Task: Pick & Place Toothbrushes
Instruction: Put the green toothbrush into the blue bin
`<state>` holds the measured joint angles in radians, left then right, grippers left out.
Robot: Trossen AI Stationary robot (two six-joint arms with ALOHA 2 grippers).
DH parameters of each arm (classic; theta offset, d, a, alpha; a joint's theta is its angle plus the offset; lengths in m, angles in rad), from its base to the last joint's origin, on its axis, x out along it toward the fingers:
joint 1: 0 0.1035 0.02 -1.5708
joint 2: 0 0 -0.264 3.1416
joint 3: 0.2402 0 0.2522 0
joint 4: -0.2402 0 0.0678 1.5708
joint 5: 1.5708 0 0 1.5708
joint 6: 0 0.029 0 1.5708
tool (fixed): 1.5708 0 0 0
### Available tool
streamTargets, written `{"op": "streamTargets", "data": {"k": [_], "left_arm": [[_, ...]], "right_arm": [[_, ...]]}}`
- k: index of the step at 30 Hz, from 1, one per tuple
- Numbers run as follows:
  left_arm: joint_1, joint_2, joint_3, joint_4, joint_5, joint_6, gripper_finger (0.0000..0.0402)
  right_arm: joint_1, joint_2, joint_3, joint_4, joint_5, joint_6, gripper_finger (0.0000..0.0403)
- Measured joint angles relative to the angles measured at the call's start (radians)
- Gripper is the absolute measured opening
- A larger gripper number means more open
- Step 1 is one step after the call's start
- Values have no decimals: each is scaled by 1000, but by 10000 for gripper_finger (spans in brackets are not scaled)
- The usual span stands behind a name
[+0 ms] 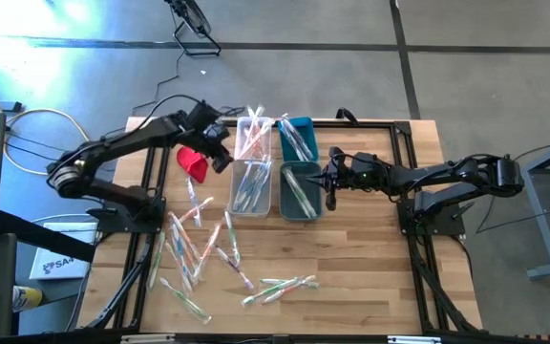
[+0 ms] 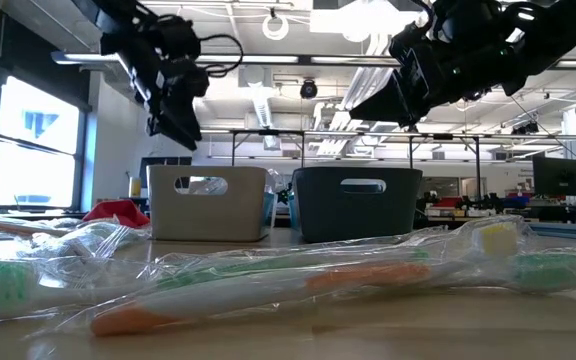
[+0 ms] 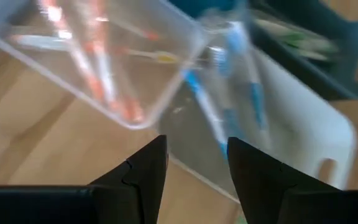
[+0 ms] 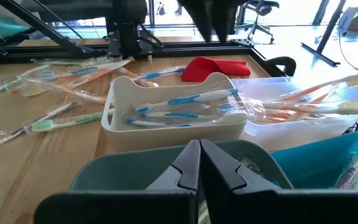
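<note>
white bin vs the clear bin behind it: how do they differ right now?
Material: the white bin has opaque walls with a handle cutout; the clear bin is see-through.
Contents: the white bin holds wrapped blue-handled toothbrushes; the clear bin holds orange-handled toothbrushes.
Fit: the blue ones lie inside the white bin; the orange ones poke out over the clear bin's rim.
Shared: both are rectangular, upright, side by side on the table.

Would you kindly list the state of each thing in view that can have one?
left gripper: open, empty, above the bins.
right gripper: shut, empty, over the near teal bin.
white bin: holds blue toothbrushes.
clear bin: holds orange toothbrushes.
loose toothbrushes: scattered flat on the table.
red cloth: crumpled beside the bins.
</note>
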<state>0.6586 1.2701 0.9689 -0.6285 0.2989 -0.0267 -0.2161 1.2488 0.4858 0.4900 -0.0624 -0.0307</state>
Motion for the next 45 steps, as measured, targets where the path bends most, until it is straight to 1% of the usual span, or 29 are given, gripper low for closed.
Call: {"op": "streamTargets", "data": {"k": [5, 9, 12, 15, 17, 20, 23, 29, 40, 45], "left_arm": [[-135, -41, -4, 4, -6, -29, 165], [-243, -48, -4, 30, -9, -51, 165], [-327, -48, -4, 60, -64, -56, 165], [-409, -48, -4, 58, -132, -36, 165], [-462, -48, -4, 54, -156, -3, 165], [-540, -48, -4, 54, -161, 51, 165], [-598, -48, -4, 53, -160, 60, 165], [-660, -48, -4, 52, -161, -2, 165], [-666, -48, -4, 54, -123, -265, 165], [-666, -48, -4, 61, -74, -278, 165]], "right_arm": [[0, 0, 0, 0, 0, 0, 3], [0, 0, 0, 9, 0, 0, 5], [0, 0, 0, 16, 0, 0, 3], [0, 0, 0, 15, -1, 4, 4], [0, 0, 0, 16, -1, 5, 5], [0, 0, 0, 16, -1, 6, 4], [0, 0, 0, 16, -1, 6, 3], [0, 0, 0, 16, 0, -10, 3], [0, 0, 0, 23, 0, -59, 3], [0, 0, 0, 23, 0, -82, 3]]}}
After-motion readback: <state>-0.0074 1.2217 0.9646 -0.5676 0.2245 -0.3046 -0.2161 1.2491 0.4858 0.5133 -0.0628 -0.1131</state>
